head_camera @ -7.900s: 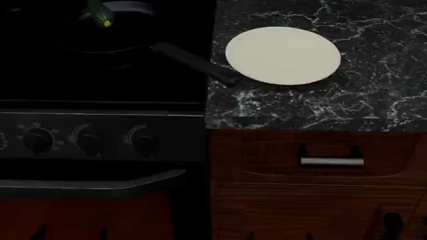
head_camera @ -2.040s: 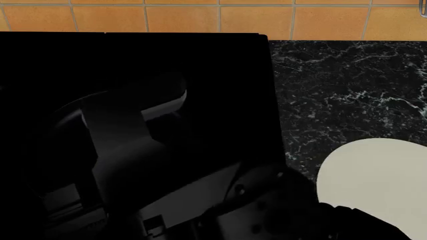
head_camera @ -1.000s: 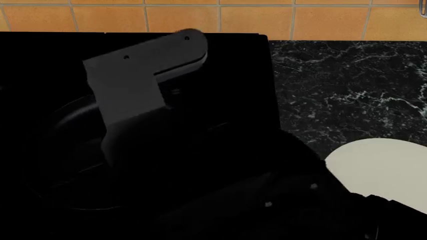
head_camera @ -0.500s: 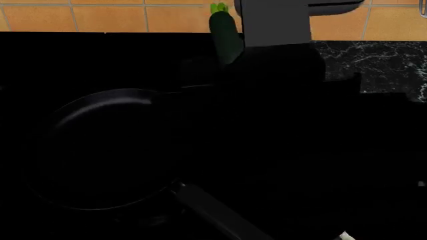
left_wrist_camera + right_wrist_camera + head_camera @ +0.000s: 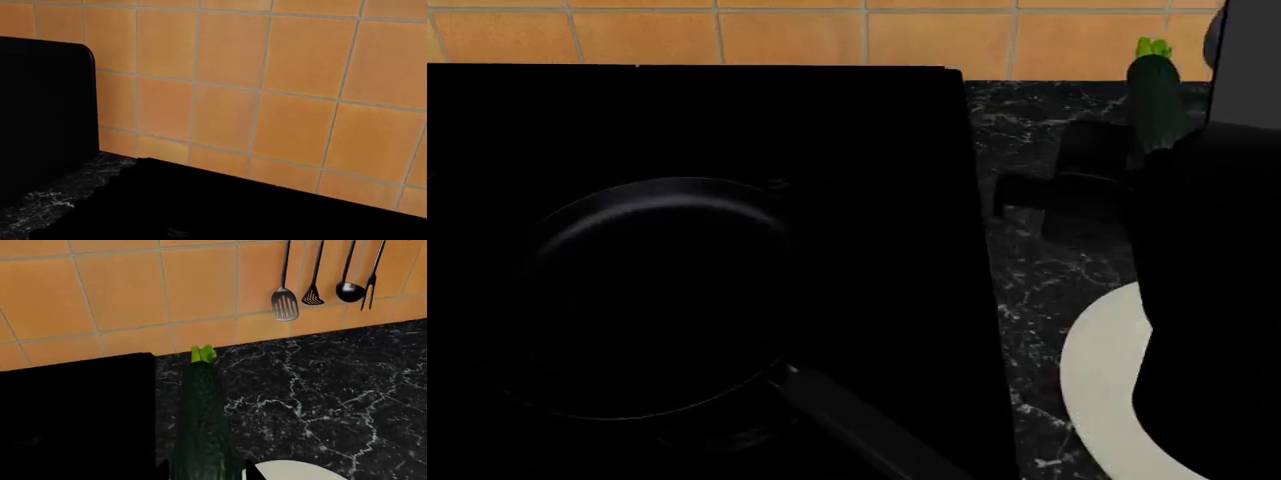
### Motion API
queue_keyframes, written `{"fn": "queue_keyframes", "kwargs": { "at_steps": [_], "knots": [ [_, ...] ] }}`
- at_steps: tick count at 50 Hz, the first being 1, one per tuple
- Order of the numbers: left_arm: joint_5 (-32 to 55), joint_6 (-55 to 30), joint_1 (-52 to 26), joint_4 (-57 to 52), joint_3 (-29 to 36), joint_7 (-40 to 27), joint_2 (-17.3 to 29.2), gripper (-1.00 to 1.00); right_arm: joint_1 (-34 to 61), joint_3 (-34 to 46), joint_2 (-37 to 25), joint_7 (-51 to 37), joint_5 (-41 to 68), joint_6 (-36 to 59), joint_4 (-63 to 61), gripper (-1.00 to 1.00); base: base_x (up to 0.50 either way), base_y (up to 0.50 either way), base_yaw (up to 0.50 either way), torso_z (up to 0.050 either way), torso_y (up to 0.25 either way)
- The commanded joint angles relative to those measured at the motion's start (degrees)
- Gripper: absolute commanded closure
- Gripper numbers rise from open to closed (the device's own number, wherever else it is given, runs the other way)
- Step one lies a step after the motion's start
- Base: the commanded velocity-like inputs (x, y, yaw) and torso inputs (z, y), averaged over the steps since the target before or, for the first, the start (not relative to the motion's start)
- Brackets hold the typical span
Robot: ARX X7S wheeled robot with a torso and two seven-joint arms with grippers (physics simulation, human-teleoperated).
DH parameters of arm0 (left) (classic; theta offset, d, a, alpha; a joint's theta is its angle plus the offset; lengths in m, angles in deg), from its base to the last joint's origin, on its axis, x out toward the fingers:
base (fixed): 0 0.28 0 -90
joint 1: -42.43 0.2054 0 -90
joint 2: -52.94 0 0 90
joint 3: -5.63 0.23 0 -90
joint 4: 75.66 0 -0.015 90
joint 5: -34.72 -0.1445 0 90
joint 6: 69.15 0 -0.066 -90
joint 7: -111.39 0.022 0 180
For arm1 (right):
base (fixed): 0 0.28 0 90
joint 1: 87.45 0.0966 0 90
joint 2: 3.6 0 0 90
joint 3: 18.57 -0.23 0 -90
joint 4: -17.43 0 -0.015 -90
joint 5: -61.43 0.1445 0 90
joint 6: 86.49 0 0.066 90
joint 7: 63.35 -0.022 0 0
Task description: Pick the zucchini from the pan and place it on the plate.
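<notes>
Jaws of our right gripper (image 5: 203, 475) clamp the zucchini (image 5: 202, 415), which juts toward twelve o'clock above the plate (image 5: 1101, 385), clear of the pan (image 5: 641, 290); our left gripper's state we cannot tell.

Pan (image 5: 647, 300) left of plate (image 5: 1101, 385), zucchini (image 5: 1154, 95) above.
</notes>
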Motion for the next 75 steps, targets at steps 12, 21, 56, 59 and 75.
{"fn": "queue_keyframes", "kwargs": {
  "at_steps": [12, 21, 56, 59, 75],
  "knots": [
    [4.14, 3.35, 1.19, 3.91, -1.6, -2.5, -1.06, -1.0, -10.48, -1.53, -9.29, -0.19, -5.48, -2.16, -7.75, 1.0, 0.0, 0.0, 0.0, 0.0, 0.0],
    [5.45, 2.86, 1.77, 3.3, -1.66, -3.37, -0.74, -1.0, -14.77, -1.77, -11.51, 0.13, -7.19, -3.78, -10.9, 1.0, 0.0, 0.0, 0.0, 0.0, 0.0],
    [8.98, 2.38, 2.2, 3.25, -1.85, -6.44, 0.1, -1.0, -26.53, -1.69, -14.93, 2.05, -5.15, -8.91, -15.18, 1.0, 0.0, 0.0, 0.0, 0.0, 0.0],
    [9.27, 2.34, 2.34, 3.18, -2.07, -6.56, 0.24, -1.0, -26.84, -1.81, -15.18, 1.83, -4.82, -9.17, -15.66, 1.0, 0.0, 0.0, 0.0, 0.0, 0.0],
    [10.51, 2.28, 2.2, 3.15, -1.93, -7.69, 0.45, -1.0, -29.42, -2.15, -15.96, 2.62, -4.59, -10.91, -15.98, 1.0, 0.0, 0.0, 0.0, 0.0, 0.0]
  ]
}}
